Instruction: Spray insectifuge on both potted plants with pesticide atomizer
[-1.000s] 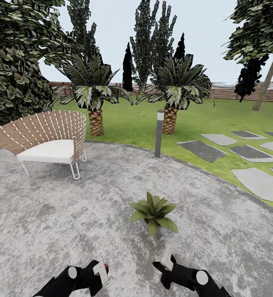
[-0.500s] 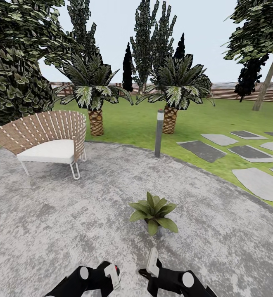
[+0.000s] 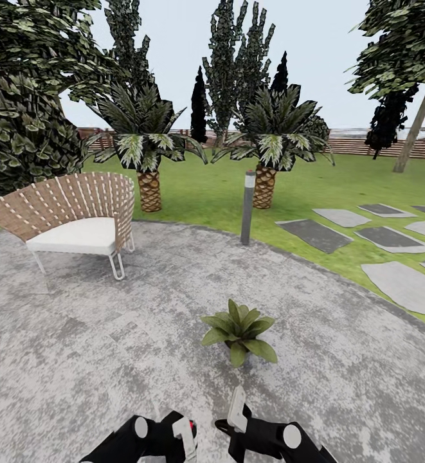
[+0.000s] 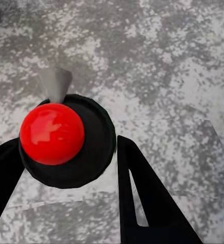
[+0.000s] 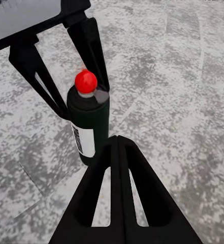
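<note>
Left gripper [image 3: 177, 432] was clamped on the atomizer [image 5: 88, 124], held close in front, well short of the potted plant [image 3: 239, 333]. Right gripper [image 5: 117, 140] appeared closed on nothing, beside the atomizer. Atomizer judged light, rigid and smooth; grip best kept on the dark body, below the red cap [image 4: 52, 133].

Both arms are cut off by the head view's lower edge; of the left gripper [image 3: 181, 432] little beyond a whitish finger is seen. In the left wrist view the pesticide atomizer [image 4: 66, 140] is seen from above, so its body is hidden beneath its black cap and red knob; the finger bases run past the edge. The right gripper [image 5: 117, 140] is seen with fingers pressed together, their bases cropped; the left arm's upper part is cropped there too.
</note>
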`<state>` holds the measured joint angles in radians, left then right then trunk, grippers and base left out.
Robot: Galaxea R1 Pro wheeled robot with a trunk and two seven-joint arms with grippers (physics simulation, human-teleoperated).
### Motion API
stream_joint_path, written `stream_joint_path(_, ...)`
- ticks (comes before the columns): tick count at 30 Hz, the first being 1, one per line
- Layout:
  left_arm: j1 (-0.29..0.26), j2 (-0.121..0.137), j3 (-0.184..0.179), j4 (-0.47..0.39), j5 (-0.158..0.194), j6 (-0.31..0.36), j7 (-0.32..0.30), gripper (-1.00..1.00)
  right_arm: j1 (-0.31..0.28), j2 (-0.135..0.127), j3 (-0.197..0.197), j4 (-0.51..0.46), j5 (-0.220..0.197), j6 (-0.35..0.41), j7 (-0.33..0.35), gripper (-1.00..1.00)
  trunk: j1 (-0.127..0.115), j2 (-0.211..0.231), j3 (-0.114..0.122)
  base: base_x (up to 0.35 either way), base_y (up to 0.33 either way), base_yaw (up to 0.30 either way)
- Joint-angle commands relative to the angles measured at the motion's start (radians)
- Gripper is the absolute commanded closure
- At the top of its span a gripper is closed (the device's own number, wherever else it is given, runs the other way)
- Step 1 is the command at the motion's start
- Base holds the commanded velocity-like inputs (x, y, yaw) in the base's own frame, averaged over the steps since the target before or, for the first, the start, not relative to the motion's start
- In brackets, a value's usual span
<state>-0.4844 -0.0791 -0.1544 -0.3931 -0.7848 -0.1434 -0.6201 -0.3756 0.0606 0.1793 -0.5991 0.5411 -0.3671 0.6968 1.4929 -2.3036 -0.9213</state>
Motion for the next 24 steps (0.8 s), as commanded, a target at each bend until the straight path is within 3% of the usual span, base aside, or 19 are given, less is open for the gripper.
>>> stream_joint_path(1,0.0,-0.002,-0.001,-0.001,-0.01,-0.007,-0.001,1.0,-0.001,0.0,-0.001,-0.001,0.01,-0.006,0.0,1.0,0.0,0.0,-0.001,0.0,0.0,0.0)
stream_joint_path(14,-0.02,-0.031,-0.017,-0.004,-0.01,-0.008,-0.009,1.0,-0.001,0.002,-0.001,-0.001,0.01,-0.006,0.0,1.0,0.0,0.0,-0.001,0.0,0.0,0.0)
stream_joint_path(24,-0.031,-0.038,-0.018,-0.005,-0.01,-0.008,-0.073,1.0,-0.001,0.002,-0.001,-0.001,0.01,-0.006,0.0,1.0,0.0,0.0,-0.001,0.0,0.0,0.0)
